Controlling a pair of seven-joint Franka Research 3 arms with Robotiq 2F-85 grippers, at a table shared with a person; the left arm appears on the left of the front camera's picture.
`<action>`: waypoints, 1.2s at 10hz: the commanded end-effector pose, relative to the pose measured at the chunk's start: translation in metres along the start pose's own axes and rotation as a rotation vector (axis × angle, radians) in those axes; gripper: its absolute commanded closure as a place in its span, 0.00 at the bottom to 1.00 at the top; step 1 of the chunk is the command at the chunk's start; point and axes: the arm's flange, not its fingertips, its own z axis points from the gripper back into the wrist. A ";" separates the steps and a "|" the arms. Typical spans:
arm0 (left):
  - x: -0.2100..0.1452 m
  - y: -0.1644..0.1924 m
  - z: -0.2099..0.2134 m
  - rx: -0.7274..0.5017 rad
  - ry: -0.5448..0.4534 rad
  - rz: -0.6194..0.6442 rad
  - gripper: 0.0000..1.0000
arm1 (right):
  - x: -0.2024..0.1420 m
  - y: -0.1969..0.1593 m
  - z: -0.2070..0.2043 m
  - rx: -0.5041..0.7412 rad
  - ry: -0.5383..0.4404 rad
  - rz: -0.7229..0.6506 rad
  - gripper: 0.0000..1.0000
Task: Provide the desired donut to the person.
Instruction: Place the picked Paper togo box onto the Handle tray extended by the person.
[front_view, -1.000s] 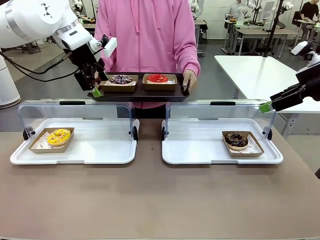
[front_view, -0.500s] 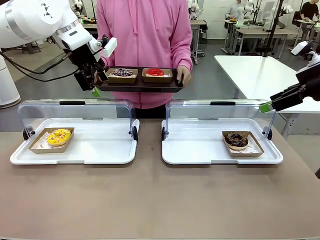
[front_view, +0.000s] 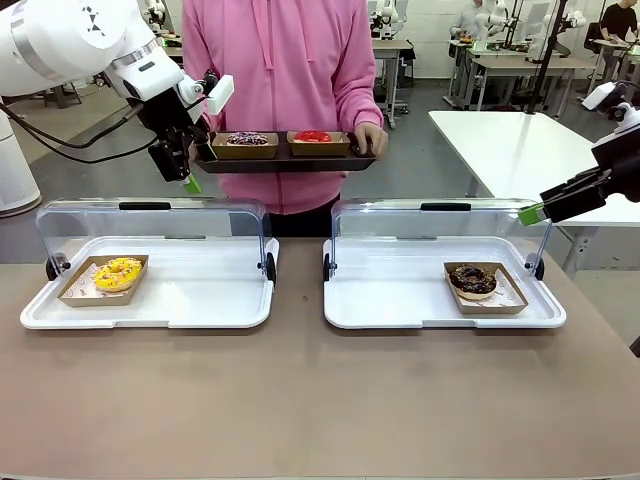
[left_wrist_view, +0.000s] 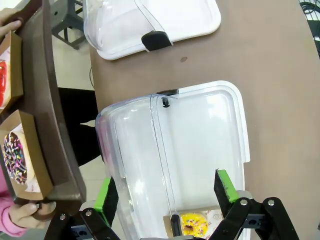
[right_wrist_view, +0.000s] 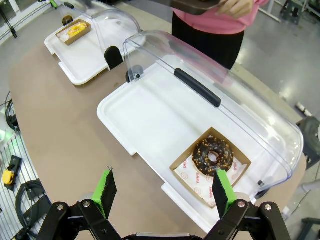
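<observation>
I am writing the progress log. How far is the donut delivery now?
Done: the person holds a brown tray with two boxed donuts. In hand: nothing; left gripper and right gripper are open and empty. Left: the yellow donut and chocolate donut sit in their display trays.

2 white trays (front_view: 150, 315) (front_view: 400, 315) with raised clear lids (front_view: 150, 222) (front_view: 440, 222) sit side by side on the brown surface (front_view: 320, 400). Behind stand white tables (front_view: 520, 140) on a grey floor (front_view: 420, 175).
</observation>
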 end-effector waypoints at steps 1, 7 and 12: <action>-0.001 0.002 0.001 0.012 0.013 -0.001 0.00 | -0.001 0.002 0.000 -0.015 0.014 -0.014 0.00; -0.025 -0.069 0.036 0.010 -0.102 0.169 0.00 | -0.001 0.002 0.000 -0.015 0.014 -0.014 0.00; -0.131 -0.171 0.073 0.150 -0.398 0.512 0.00 | -0.001 0.002 0.000 -0.015 0.014 -0.014 0.00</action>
